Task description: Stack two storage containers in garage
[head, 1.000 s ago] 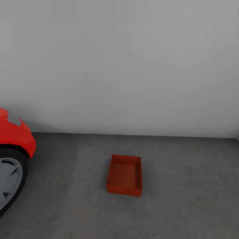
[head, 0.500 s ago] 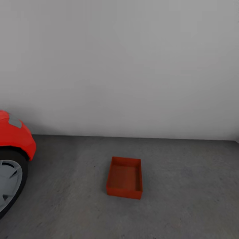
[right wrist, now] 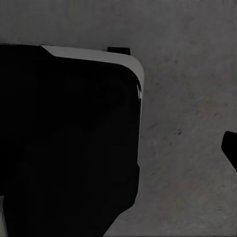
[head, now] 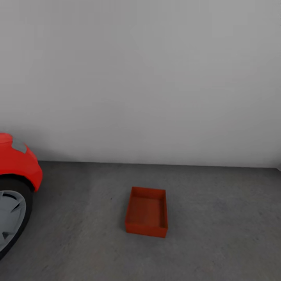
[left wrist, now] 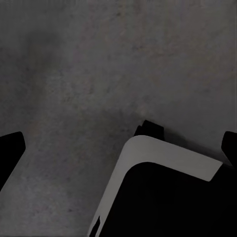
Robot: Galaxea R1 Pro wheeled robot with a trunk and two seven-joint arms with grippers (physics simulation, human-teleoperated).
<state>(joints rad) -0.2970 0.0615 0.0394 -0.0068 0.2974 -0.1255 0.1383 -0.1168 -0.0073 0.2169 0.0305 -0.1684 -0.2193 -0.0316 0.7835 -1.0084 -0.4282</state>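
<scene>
Left gripper (left wrist: 118,153): only two dark finger tips cut off at the frame edges of the left wrist view, one at 9 o'clock (left wrist: 10,153), one at 3 o'clock; they sit far apart with nothing between them, so the jaws are spread wide. Below them lies the dark grey rough concrete floor (left wrist: 98,59), and a black robot body panel with a white rounded edge (left wrist: 163,158) covers the 5 o'clock corner; which part it is can't be made out.

Right gripper: in the right wrist view just one dark finger tip (right wrist: 231,148) pokes in at 3 o'clock, the other is lost against the black at 9 o'clock, so whether it is spread or closed can't be told. A big black panel with a pale rim takes up the 9 o'clock half.

Head view: one orange-red shallow rectangular lidless bin (head: 146,212) sits on the floor at about 6 o'clock, upright, empty, well apart from the plain white-grey wall (head: 140,78). At 8 o'clock, a shiny red car fender (head: 19,166) with a grey-hubcap wheel (head: 9,216), both cut off by the frame edge.
</scene>
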